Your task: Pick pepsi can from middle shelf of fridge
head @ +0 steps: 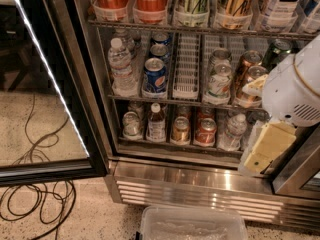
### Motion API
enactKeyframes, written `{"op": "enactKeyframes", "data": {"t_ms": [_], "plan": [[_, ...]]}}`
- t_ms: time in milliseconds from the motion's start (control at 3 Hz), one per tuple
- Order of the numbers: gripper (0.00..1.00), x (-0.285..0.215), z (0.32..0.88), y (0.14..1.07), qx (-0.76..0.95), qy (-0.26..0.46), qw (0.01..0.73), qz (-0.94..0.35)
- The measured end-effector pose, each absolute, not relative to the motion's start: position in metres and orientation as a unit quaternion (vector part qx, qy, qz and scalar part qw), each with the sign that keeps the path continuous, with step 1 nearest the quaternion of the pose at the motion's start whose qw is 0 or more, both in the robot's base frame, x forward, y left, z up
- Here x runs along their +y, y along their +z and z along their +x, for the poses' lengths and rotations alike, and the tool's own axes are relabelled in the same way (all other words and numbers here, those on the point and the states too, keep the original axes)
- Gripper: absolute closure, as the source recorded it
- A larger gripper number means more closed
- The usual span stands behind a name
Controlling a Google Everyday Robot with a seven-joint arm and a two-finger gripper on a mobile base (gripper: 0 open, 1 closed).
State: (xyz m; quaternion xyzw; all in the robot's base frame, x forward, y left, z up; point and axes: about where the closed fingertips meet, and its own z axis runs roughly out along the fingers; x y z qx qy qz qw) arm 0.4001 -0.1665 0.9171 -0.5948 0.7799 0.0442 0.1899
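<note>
Claw (pixel 263 151) hangs low, right of Pepsi can (pixel 155 77).

the pepsi can (pixel 155 77) stands upright at the front of the middle shelf (pixel 195 102) of the fridge (pixel 200 183), just beside a water bottle (pixel 121 66). the gripper (pixel 257 156) hangs at the right before the lower shelf, well apart from the pepsi can.

the pepsi can (pixel 155 76) is placed at the front of the middle shelf (pixel 170 100) of the fridge (pixel 200 184), in the second lane from the left, with further cans (pixel 160 51) lined behind it. a water bottle (pixel 121 64) is set just left of it, a lane glide (pixel 186 66) just right. the gripper (pixel 260 154) is found low at the right, before the lower shelf (pixel 175 145), well apart from the pepsi can. a plastic bin (pixel 192 226) is laid on the floor (pixel 100 219) before the fridge.
</note>
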Motion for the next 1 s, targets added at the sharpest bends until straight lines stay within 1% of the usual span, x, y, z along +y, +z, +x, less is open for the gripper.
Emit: {"op": "enactKeyframes", "data": {"t_ms": [333,667,1000], "plan": [[0.0,-0.176,0.395,0.885,0.798,0.131,0.216,-0.546],[0.0,-0.17,0.384,0.862,0.812,0.23,0.245,-0.478],[0.0,-0.153,0.376,0.86,0.815,0.315,0.276,-0.401]]}}
